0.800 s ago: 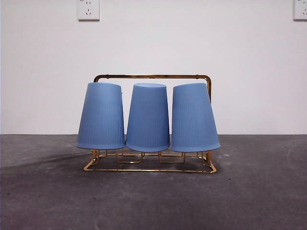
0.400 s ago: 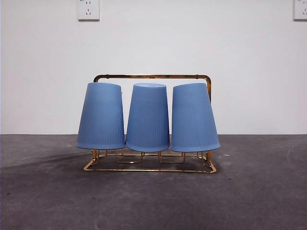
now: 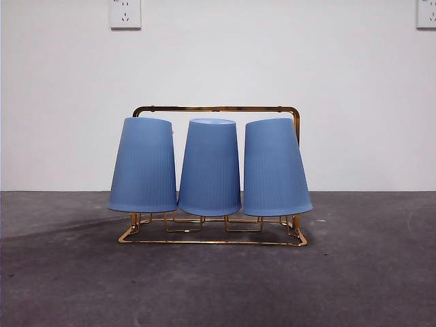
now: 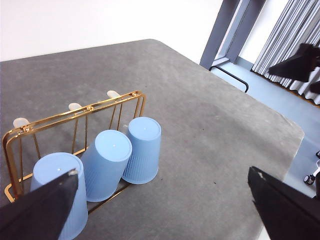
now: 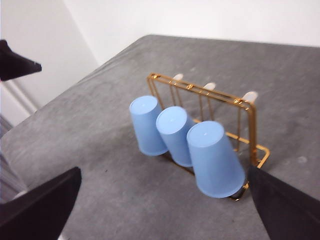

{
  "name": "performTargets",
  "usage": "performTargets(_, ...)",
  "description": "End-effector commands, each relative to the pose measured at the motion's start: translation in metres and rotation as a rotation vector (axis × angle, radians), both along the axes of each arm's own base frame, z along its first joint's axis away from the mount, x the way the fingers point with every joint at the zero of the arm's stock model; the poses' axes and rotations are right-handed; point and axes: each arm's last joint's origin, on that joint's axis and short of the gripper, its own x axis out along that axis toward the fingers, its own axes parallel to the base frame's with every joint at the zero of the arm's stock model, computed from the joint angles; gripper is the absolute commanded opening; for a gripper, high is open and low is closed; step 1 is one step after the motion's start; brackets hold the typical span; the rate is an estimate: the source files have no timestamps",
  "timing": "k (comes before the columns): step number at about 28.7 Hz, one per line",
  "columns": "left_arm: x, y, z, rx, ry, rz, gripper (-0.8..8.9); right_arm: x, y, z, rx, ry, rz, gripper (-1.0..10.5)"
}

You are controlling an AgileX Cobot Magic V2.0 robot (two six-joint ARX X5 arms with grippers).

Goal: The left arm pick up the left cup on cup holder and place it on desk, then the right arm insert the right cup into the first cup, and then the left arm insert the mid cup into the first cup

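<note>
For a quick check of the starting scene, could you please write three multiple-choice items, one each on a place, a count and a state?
1. Where do the blue cups sit?
A. on the cup holder
B. flat on the desk
C. in a gripper

2. How many cups are there?
A. two
B. three
C. four

3. How do the cups stand?
A. upright, mouths up
B. lying on their sides
C. upside down, mouths down

Key: 1 A, the left cup, mid cup and right cup all hang over the gold rack; 2 B, three show in every view; 3 C, closed bases point up.
</note>
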Motion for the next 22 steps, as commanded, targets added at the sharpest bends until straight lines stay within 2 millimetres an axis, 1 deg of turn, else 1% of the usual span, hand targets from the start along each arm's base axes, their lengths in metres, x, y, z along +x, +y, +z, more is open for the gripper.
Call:
performTargets(1, -0.001, 0.0, 0.006, -0.007, -0.025, -0.009, 5.61, 0.017, 0.007, 0.0, -0.012, 0.025, 0.01, 6.1)
performTargets(4, -0.001, -0.001, 0.007, -0.007, -0.026, -0.009, 5.61, 0.04, 0.018, -0.006, -0.049, 0.045, -0.001, 6.1)
performTargets(10, 0.0, -0.001, 0.007, -0.007, -0.027, -0.009, 5.61, 0.084, 0.051, -0.027, -0.155, 0.046, 0.01, 6.1)
performTargets(16, -0.001, 0.0, 0.006, -0.002, -0.015, -0.009, 5.61, 0.118, 0.082, -0.058, -0.269, 0.063, 0.033, 6.1)
performTargets(19, -0.001, 0.0, 0.004, 0.003, -0.003, -0.009, 5.61, 0.138, 0.097, -0.08, -0.29, 0.088, 0.053, 6.1)
performTargets(22, -0.001, 0.0, 0.004, 0.003, -0.004, -0.01, 5.61, 0.153, 0.105, -0.096, -0.301, 0.102, 0.05, 6.1)
